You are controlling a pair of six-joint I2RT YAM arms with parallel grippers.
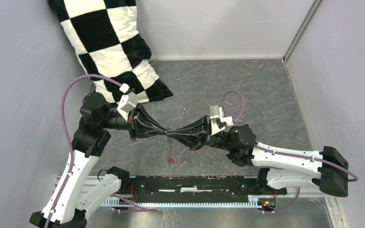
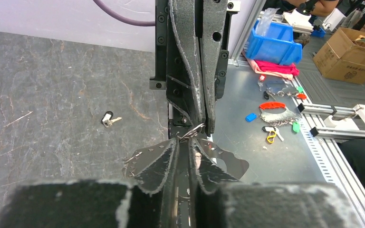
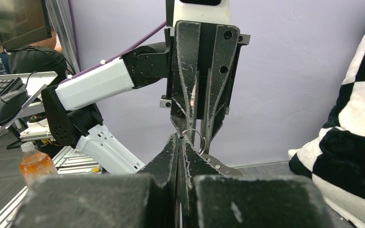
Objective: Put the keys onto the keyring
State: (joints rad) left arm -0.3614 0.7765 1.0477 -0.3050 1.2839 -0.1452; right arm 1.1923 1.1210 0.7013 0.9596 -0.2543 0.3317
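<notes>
The right gripper (image 3: 179, 142) has its fingers pressed flat together, tip to tip with the left gripper (image 3: 193, 134) and clear above the grey counter (image 2: 52, 85). Right at its tips sits the keyring (image 2: 192, 131), a thin wire loop, and it looks pinched there. That makes sense to me: holding the ring in the air leaves it free all round, so a key can be worked onto the wire.

The left gripper comes in from the other side with its jaws narrow, one finger on each side of the loop. I can't tell from here whether the pads actually bite on the wire. My guess is that the second hold is meant to steady the ring or pry its coil apart, which one gripper can't manage alone.

A flat, shiny metal piece (image 2: 223, 159) with small holes shows just behind the tips. From above, a thin strip runs from the meeting point toward the arm bases and ends in a red spot (image 1: 171, 161). It may be the red key, but it's too small to be sure.

A dark-and-white key (image 2: 107, 119) lies loose on the counter, well apart from both grippers, so it isn't on the ring yet. I see no blue key on the counter.
</notes>
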